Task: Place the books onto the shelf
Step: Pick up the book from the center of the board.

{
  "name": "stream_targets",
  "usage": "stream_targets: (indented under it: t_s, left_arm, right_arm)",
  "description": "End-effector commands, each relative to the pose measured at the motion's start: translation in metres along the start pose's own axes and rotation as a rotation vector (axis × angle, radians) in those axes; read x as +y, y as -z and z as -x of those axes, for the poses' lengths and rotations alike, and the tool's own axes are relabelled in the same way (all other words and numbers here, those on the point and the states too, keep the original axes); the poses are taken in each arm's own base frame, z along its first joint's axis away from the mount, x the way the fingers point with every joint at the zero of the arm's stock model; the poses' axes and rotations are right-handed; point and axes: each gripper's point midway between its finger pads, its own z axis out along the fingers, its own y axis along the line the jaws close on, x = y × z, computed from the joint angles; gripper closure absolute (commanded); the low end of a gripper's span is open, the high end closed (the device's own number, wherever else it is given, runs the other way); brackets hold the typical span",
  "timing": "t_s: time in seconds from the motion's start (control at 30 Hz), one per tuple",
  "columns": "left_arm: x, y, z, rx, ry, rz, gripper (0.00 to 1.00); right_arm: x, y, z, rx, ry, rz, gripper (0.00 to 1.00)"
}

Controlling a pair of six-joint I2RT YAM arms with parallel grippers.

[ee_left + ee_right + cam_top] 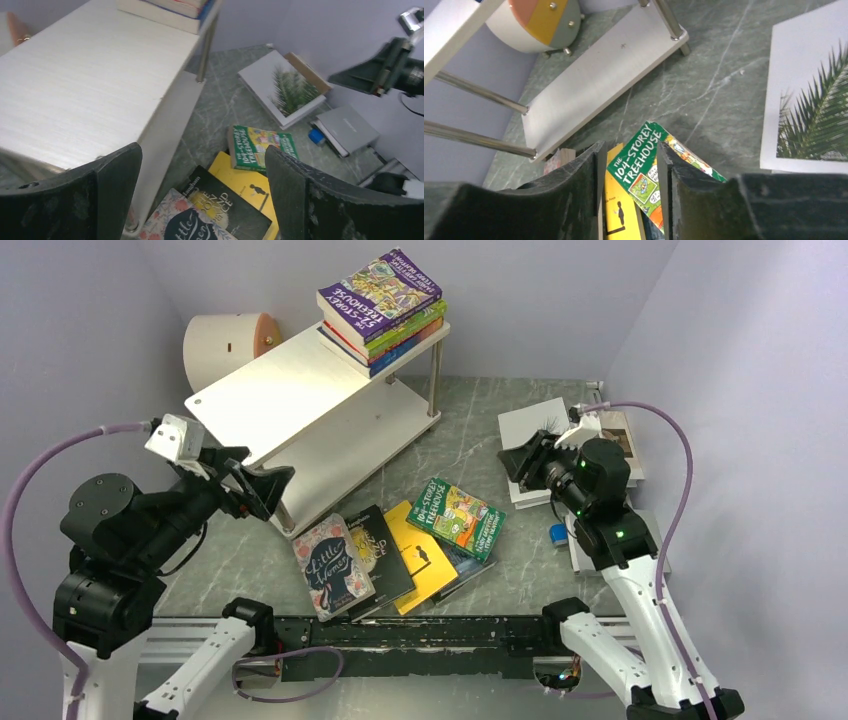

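Top external view: at the left, the left gripper [268, 483] hangs in the air, jaws spread wide and empty, just beside the near end of the white shelf [300, 390]. A stack of books [385, 300] lies on the far end of the shelf's top board. On the table in front of the shelf, a floral book [332, 565], a black book [378, 552], a yellow book [425, 558] and a green book [457, 516] overlap in a fan between the two arms. At the right, the right gripper [518, 462], jaws narrowly parted and holding nothing, hovers above a white book [530, 425].
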Motion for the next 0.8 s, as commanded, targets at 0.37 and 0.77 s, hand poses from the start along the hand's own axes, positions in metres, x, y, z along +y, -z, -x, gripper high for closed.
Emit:
stream_targets:
  t_s: [0.37,0.77]
  left_arm:
    - [-0.076,0.008,-0.039,0.009,-0.039,-0.525,0.03]
    - [-0.080,-0.030,-0.082,0.131,0.006,-0.668,0.05]
  right_arm:
    - [0.027,-0.002,-0.041,-0.031,-0.175,0.258,0.42]
    - [0.026,0.000,-0.168,0.379,-0.283,0.437,0.31]
